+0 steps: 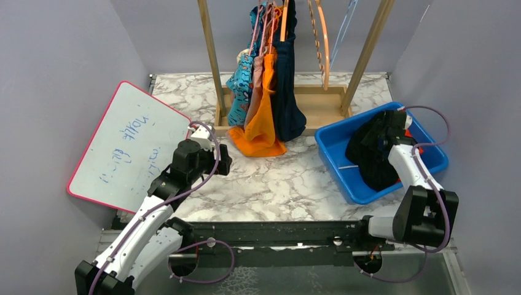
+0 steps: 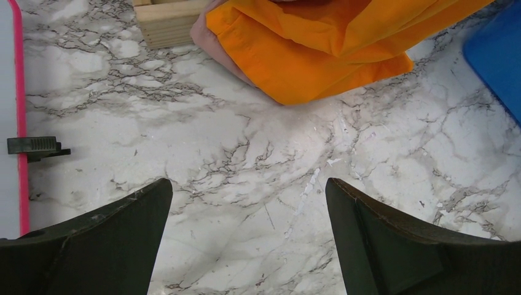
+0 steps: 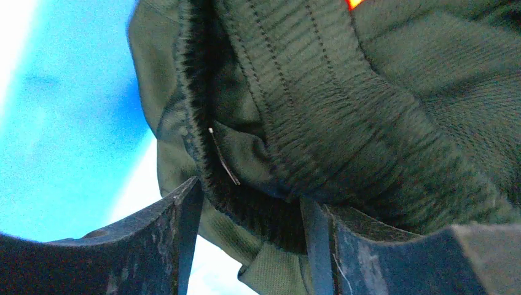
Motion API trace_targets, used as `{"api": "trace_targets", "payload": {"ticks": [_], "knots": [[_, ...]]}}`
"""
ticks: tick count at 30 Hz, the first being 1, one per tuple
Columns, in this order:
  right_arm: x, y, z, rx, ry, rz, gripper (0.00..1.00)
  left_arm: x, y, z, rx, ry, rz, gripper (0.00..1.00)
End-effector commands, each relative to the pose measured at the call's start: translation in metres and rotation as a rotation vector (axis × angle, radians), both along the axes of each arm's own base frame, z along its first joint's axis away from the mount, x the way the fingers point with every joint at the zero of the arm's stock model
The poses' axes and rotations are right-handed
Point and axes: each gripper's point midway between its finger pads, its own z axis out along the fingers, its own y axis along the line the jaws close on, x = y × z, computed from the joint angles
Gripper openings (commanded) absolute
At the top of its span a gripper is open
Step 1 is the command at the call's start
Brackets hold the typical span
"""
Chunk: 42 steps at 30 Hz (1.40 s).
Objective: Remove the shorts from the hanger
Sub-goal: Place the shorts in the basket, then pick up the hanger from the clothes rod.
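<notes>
Several shorts hang on hangers from the wooden rack (image 1: 212,55): blue cartoon-print (image 1: 241,92), dusty pink (image 1: 257,92), bright orange (image 1: 261,132) and dark navy (image 1: 285,98). The orange shorts (image 2: 319,49) reach down to the table. Dark shorts (image 1: 372,153) lie in the blue bin (image 1: 335,157), with a speck of red-orange beside them. My right gripper (image 1: 393,123) is down in the bin, its jaws (image 3: 252,203) opening around the dark elastic waistband (image 3: 307,123), which fills the gap. My left gripper (image 2: 249,190) is wide open and holds nothing, well above the marble short of the orange shorts.
A pink-edged whiteboard (image 1: 126,147) lies at the left, and its edge (image 2: 18,123) runs beside my left gripper. Bare orange hangers (image 1: 322,43) hang to the right of the clothes. The rack's wooden base (image 2: 169,21) lies ahead. Grey walls close in on both sides.
</notes>
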Motion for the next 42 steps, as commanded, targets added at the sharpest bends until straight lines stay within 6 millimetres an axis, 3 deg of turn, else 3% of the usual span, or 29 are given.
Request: {"api": "trace_targets", "payload": {"ticks": [1, 4, 8, 13, 16, 18, 21, 26, 30, 35, 37, 42], "knots": [[0.018, -0.022, 0.045, -0.106, -0.049, -0.035, 0.63, 0.007, 0.005, 0.015, 0.011, -0.056, 0.035, 0.98], [0.027, 0.004, 0.084, -0.021, -0.186, 0.076, 0.68, 0.008, 0.008, 0.017, 0.012, -0.063, 0.049, 0.98], [0.023, 0.038, 0.139, 0.067, -0.395, 0.207, 0.73, 0.008, 0.007, 0.016, 0.012, -0.062, 0.046, 0.98], [0.006, 0.091, 0.204, 0.179, -0.570, 0.470, 0.73, 0.010, 0.002, 0.016, 0.014, -0.054, 0.017, 0.98], [-0.020, 0.138, 0.227, 0.301, -0.627, 0.738, 0.73, 0.010, 0.003, 0.015, 0.018, -0.054, 0.023, 0.98], [-0.046, 0.167, 0.230, 0.410, -0.639, 0.918, 0.73, 0.011, 0.006, 0.016, 0.021, -0.060, 0.038, 0.98], [-0.073, 0.190, 0.225, 0.506, -0.636, 1.076, 0.73, 0.011, 0.009, 0.018, 0.022, -0.069, 0.056, 0.98], [-0.094, 0.219, 0.210, 0.552, -0.578, 1.197, 0.75, 0.011, 0.010, 0.016, 0.026, -0.064, 0.064, 0.98], [-0.105, 0.263, 0.185, 0.570, -0.479, 1.281, 0.74, 0.013, 0.011, 0.014, 0.034, -0.056, 0.071, 0.98], [-0.110, 0.313, 0.163, 0.440, -0.398, 1.303, 0.71, 0.013, 0.013, 0.014, 0.037, -0.057, 0.084, 0.98], [-0.110, 0.324, 0.155, 0.348, -0.352, 1.287, 0.71, 0.013, 0.014, 0.013, 0.039, -0.056, 0.087, 0.98], [-0.114, 0.349, 0.155, 0.126, -0.330, 1.265, 0.71, 0.014, 0.017, 0.015, 0.041, -0.063, 0.106, 0.98]]}}
